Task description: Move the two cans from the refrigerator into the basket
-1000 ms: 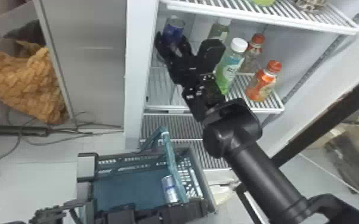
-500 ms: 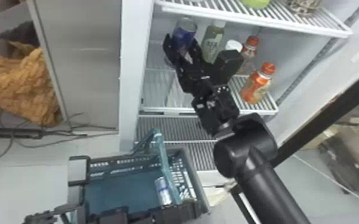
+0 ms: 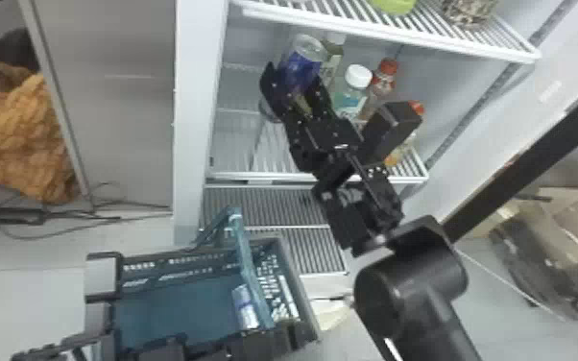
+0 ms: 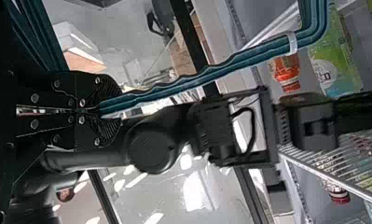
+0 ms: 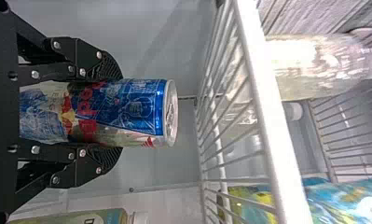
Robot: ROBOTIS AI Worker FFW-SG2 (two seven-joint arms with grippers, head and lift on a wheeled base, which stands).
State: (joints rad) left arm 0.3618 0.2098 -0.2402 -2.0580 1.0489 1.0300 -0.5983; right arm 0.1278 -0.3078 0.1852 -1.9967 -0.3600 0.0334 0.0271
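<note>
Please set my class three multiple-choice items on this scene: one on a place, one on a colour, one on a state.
1. Where is the silver-and-blue can?
A) on the floor
B) inside the basket
C) on the top shelf

2. What colour is the basket's handle?
A) red
B) yellow
C) teal

3. How is the left gripper?
A) shut on the handle
B) wide open
C) shut on a bottle

Key:
1 B: the head view shows it within the basket's walls.
2 C: both the head and left wrist views show a teal bar.
3 A: its fingers meet around the handle.
</note>
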